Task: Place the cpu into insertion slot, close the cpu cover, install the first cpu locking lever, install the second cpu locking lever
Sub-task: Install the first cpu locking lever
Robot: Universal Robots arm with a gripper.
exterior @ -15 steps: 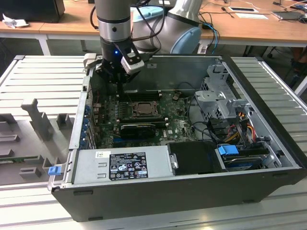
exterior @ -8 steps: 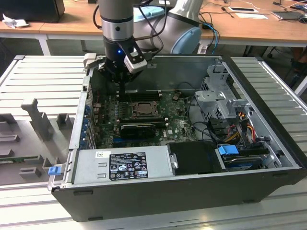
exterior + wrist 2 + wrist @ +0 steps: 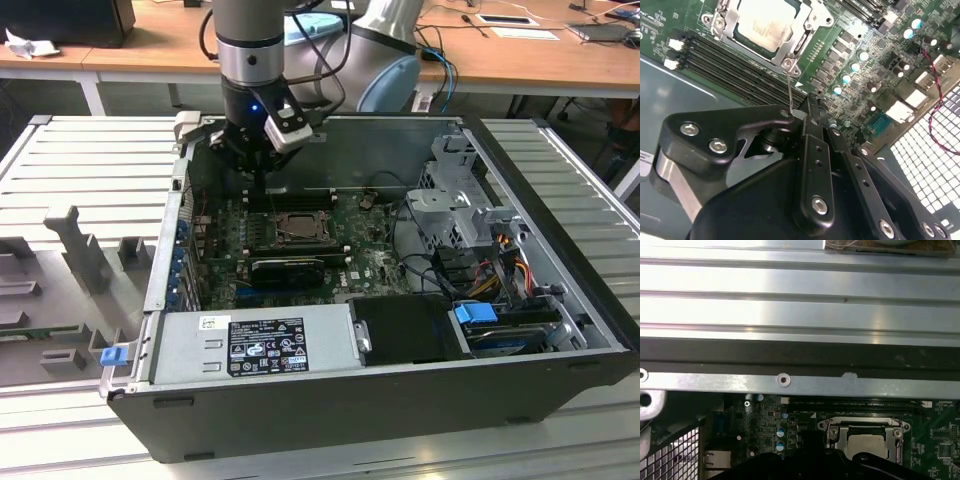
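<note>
The cpu (image 3: 765, 25) lies in the insertion slot (image 3: 295, 226), its silvery top showing through the window of the cpu cover (image 3: 807, 35), which lies flat over it. In the first wrist view the cpu (image 3: 867, 445) and cpu cover (image 3: 832, 437) sit just beyond the dark gripper body. A thin wire locking lever (image 3: 789, 85) rises from the socket corner and ends beside the black fingers. My gripper (image 3: 805, 109) is shut beside that lever's end. In the exterior view the gripper (image 3: 258, 185) hangs over the board just behind the socket's left corner.
Long black memory slots (image 3: 735, 67) run beside the socket. A black expansion card (image 3: 288, 268) lies in front of it, and the grey power supply (image 3: 255, 345) sits at the case front. The drive cage (image 3: 455, 200) and cables (image 3: 480, 265) are on the exterior view's right. The case wall (image 3: 790, 382) is close behind.
</note>
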